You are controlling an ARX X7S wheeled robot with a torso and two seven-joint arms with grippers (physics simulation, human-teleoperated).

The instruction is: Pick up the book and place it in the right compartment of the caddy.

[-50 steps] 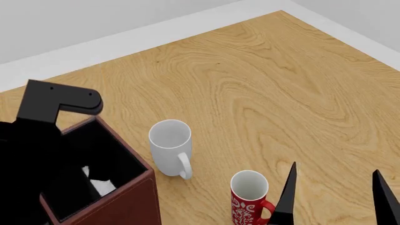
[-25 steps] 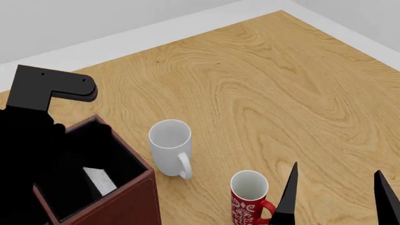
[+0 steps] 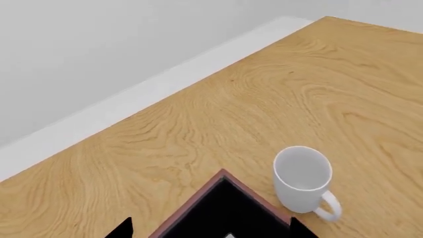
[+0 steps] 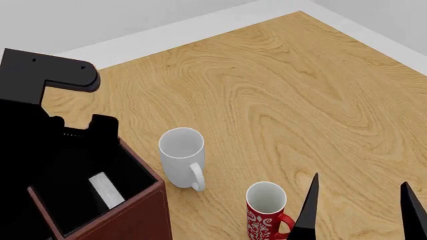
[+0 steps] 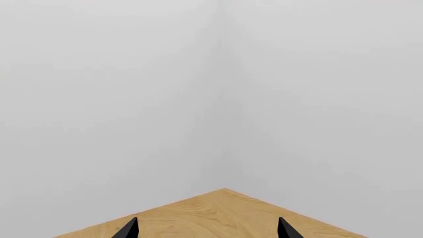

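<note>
The reddish-brown caddy (image 4: 137,217) stands at the lower left of the head view. Its square black-lined right compartment (image 4: 133,167) holds the book (image 4: 107,190); only a strip of its pale page edges shows, the black covers blend into the lining. My left gripper (image 3: 211,229) is open and empty, above that compartment and apart from the book. In the left wrist view the caddy's corner (image 3: 221,177) lies between the fingertips (image 3: 122,229). My right gripper (image 4: 360,212) is open and empty at the lower right, over bare table; it also shows in the right wrist view (image 5: 208,229).
A white mug (image 4: 181,157) stands just right of the caddy and also shows in the left wrist view (image 3: 302,183). A red patterned mug (image 4: 267,210) stands beside my right gripper's left finger. The wooden table (image 4: 287,100) ends at pale walls behind.
My left arm has lifted up and back out of the compartment with its jaws open. The book stays inside, its page edge now more exposed. The right arm has not moved.
</note>
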